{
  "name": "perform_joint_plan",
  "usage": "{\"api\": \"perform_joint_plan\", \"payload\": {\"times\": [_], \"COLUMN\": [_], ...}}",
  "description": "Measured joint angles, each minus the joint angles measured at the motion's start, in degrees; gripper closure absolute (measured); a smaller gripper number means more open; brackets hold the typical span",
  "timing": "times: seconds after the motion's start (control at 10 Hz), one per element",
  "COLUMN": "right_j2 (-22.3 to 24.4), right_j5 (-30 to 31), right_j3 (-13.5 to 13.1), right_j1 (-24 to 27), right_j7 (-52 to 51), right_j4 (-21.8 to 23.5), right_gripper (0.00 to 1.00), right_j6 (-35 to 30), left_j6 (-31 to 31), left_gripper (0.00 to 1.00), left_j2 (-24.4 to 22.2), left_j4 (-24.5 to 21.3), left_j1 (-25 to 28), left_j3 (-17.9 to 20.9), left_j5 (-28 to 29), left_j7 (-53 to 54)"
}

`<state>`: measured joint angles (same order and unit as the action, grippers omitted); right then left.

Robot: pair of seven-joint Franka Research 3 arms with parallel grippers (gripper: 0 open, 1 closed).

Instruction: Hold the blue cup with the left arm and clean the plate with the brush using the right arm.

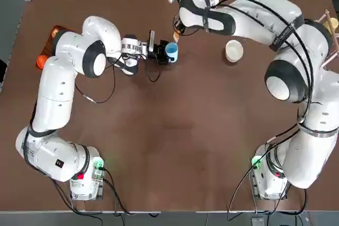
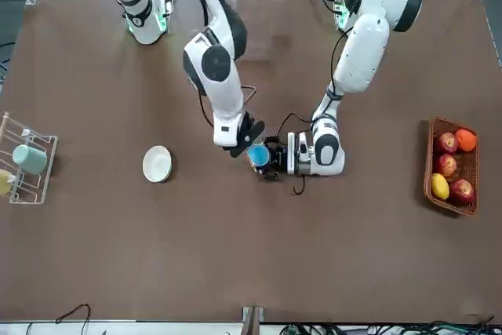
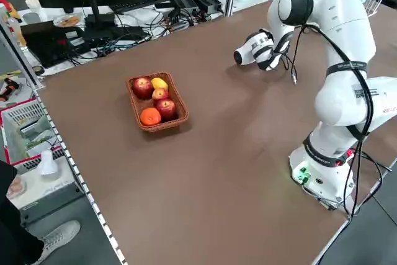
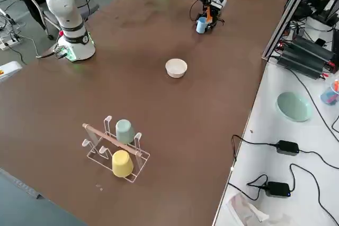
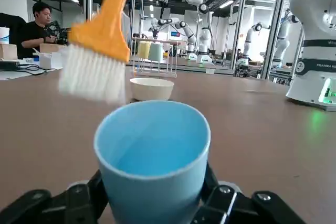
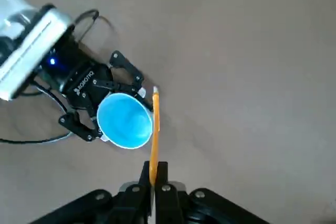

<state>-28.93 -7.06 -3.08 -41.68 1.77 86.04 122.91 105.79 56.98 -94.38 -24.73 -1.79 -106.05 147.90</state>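
My left gripper (image 5: 152, 208) lies low on the table (image 1: 175, 146), its black fingers (image 6: 123, 66) clamped round the base of the blue cup (image 5: 153, 158), which stands upright with its mouth open to the ceiling. From overhead that cup (image 1: 171, 51) sits near the table's far-middle, at the tip of my outstretched left arm (image 1: 79, 62).

My right gripper (image 6: 154, 179) hangs just above and beside the cup, fingers pressed together on the orange handle of the brush (image 6: 154, 135). The handle runs along the cup's rim, and in my left wrist view the white bristles (image 5: 92, 74) hover just past the rim without touching it. My right arm (image 1: 249, 19) bends over from the far right side.

The plate (image 1: 234, 51) rests bare on the table well apart from both grippers, to the robot's right of the cup.

Lettering on my left gripper's body reads "ROBOTIQ" in the right wrist view. On my right arm's base (image 5: 315, 66) I can read "FRANKA R", cut off at the frame edge.

From overhead, my right wrist hides most of the brush; only an orange tip shows. The left side view does not show the cup at all behind my left wrist.

Farther off stand a wire rack (image 4: 114, 149) with a teal and a yellow cup, and a fruit basket (image 2: 453, 166).
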Motion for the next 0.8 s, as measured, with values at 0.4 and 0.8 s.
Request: {"api": "perform_joint_plan", "payload": {"times": [0.4, 0.8], "right_j2": [8.0, 10.9], "right_j5": [-12.3, -24.7], "right_j3": [-0.3, -0.4], "right_j1": [8.8, 20.4], "right_j7": [-4.7, -17.6], "right_j4": [7.4, 14.8], "right_gripper": [0.96, 0.96], "right_j6": [-0.1, -0.2], "left_j6": [0.0, 0.0], "left_gripper": [0.32, 0.32], "left_j2": [-0.5, -0.8], "left_j4": [0.0, -0.1], "left_j1": [-1.3, -2.6], "left_j3": [1.8, 3.0], "left_j5": [0.0, 0.0], "left_j7": [0.0, -0.1]}}
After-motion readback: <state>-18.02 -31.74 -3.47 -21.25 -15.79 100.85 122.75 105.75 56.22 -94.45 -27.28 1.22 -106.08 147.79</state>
